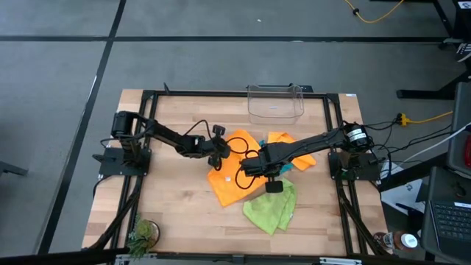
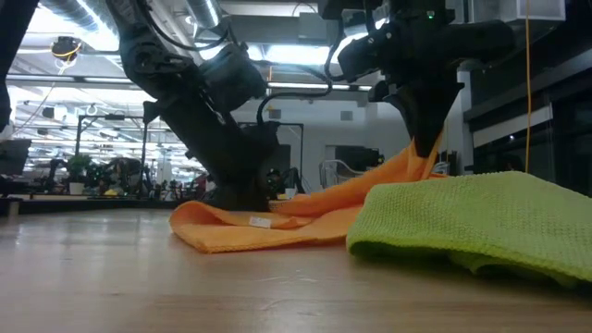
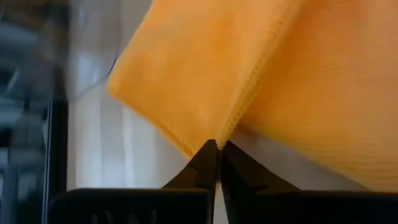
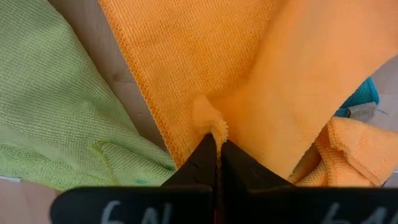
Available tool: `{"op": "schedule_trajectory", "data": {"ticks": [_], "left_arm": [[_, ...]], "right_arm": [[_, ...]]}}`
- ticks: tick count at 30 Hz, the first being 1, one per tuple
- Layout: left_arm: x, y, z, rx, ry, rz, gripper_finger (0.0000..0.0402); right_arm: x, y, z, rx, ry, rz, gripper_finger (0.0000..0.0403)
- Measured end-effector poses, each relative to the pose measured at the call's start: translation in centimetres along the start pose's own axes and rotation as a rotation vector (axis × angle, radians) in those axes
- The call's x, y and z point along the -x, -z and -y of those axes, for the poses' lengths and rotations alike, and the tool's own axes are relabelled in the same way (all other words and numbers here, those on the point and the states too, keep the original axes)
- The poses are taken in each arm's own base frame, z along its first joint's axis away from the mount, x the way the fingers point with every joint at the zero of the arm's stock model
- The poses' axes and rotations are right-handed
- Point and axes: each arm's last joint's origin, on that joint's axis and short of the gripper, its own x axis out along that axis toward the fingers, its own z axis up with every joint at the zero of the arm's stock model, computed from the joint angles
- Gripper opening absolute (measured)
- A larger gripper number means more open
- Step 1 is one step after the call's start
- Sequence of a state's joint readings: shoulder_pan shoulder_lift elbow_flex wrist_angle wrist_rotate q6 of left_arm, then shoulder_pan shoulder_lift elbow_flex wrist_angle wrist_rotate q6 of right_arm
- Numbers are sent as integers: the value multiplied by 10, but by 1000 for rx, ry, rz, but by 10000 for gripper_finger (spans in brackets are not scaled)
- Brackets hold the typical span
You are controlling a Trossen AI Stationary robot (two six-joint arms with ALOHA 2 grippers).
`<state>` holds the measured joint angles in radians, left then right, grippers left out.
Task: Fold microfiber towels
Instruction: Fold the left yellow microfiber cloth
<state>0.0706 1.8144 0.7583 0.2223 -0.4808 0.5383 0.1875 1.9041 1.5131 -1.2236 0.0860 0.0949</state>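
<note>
Now both hands pinch the same orange towel (image 1: pixel 234 177) at mid-worktop (image 1: pixel 176 213). The left hand (image 3: pixel 217 163) is closed on a hem at the cloth's left edge; the right hand (image 4: pixel 217 157) is closed on a small pucker of its right edge, raised so the fabric slopes up toward it. The towel spans the gap between them, its long axis running roughly from one hand to the other. A green towel (image 1: pixel 271 208) lies just in front, the second orange one (image 1: pixel 291 143) and a sliver of teal (image 4: pixel 362 94) just to the right.
</note>
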Motion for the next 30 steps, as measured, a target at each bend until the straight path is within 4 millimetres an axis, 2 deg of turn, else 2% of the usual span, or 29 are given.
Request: {"op": "schedule_trajectory", "data": {"ticks": [4,8,12,15,20,24,27,30], "left_arm": [[13,-10,-3,25,-38,-64,2],[39,-31,-17,-14,-87,-160,1],[81,-53,-48,-50,-199,-289,0],[118,-63,-78,-39,-260,-341,0],[186,-64,-132,230,-339,-305,0],[229,-55,-156,389,-365,-235,0],[251,-47,-167,443,-373,-191,0],[264,-41,-173,419,-392,-178,0]], "right_arm": [[0,-3,2,63,69,34,5],[6,-8,6,122,293,77,4],[22,-13,13,185,562,99,3],[39,-17,21,230,684,106,3],[86,-20,40,219,756,205,2],[127,-10,61,204,756,302,2],[164,1,88,177,690,506,1],[192,10,118,157,579,782,2]]}}
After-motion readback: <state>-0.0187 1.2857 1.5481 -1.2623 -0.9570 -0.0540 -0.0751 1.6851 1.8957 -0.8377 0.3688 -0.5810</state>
